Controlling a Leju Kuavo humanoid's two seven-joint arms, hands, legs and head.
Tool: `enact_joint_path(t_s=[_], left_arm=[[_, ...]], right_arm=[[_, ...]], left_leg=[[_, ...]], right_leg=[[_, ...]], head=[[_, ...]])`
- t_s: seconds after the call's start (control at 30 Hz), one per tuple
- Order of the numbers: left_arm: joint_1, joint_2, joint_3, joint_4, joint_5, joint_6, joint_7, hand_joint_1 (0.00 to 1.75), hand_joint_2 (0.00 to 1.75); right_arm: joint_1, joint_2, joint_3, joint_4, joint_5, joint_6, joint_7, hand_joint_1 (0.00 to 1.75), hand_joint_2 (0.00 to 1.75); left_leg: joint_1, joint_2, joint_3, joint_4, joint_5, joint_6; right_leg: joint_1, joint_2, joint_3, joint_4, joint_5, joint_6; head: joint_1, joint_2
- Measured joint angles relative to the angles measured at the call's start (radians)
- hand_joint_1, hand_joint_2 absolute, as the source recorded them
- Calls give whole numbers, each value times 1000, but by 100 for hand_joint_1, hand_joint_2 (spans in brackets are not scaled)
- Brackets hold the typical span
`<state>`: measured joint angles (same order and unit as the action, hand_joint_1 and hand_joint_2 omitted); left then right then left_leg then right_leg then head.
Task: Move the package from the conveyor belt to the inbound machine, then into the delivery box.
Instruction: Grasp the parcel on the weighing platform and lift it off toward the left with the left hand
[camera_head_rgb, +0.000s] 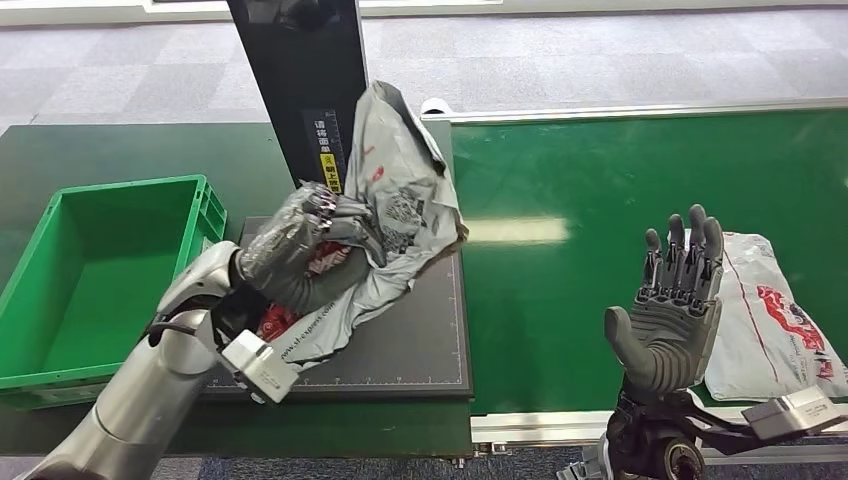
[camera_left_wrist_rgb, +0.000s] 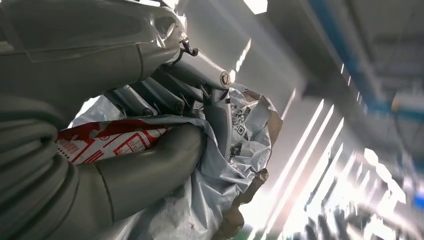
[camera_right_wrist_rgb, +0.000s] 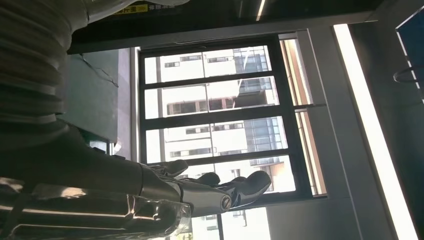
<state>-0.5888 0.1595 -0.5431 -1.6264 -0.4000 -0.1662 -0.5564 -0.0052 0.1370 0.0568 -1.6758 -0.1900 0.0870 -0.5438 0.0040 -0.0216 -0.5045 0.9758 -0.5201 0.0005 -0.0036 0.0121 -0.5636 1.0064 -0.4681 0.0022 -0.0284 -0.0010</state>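
Note:
My left hand (camera_head_rgb: 300, 250) grips a crumpled grey plastic package (camera_head_rgb: 405, 200) with red print, lifted above the dark platform of the inbound machine (camera_head_rgb: 420, 345). Up close, the thumb and fingers (camera_left_wrist_rgb: 150, 165) wrap the package (camera_left_wrist_rgb: 220, 170). My right hand (camera_head_rgb: 670, 310) is raised over the green conveyor belt (camera_head_rgb: 600, 180), palm facing away from me, fingers straight and apart, holding nothing; the fingers (camera_right_wrist_rgb: 220, 192) show against windows. A second grey package (camera_head_rgb: 775, 320) lies on the belt just right of that hand. The green delivery box (camera_head_rgb: 100, 270) stands at the left, with nothing in it.
The inbound machine's black upright column (camera_head_rgb: 300, 80) rises behind the held package. A metal rail (camera_head_rgb: 560, 425) edges the conveyor's near side. Grey floor lies beyond the belt.

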Motion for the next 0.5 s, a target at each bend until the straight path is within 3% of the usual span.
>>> enact_joint_path(t_s=[0.1,0.27,0.5], left_arm=[[31,-22,96,-94,-88,100,31,175,175],[30,-56,232,-109,-343,299,179,175,175],[-97,-54,376,216,-610,472,331,175,175]], right_arm=[[18,10,-13,-26,13,-1,-1,0,175],[43,33,-25,-65,32,4,0,0,175],[48,44,-20,-74,38,12,5,0,175]], left_leg=[[0,0,0,0,0,0],[0,0,0,0,0,0],[0,2,0,0,3,-1]], right_leg=[[0,0,0,0,0,0],[0,0,0,0,0,0],[0,1,0,0,2,-1]], head=[[0,0],[0,0],[0,0]])
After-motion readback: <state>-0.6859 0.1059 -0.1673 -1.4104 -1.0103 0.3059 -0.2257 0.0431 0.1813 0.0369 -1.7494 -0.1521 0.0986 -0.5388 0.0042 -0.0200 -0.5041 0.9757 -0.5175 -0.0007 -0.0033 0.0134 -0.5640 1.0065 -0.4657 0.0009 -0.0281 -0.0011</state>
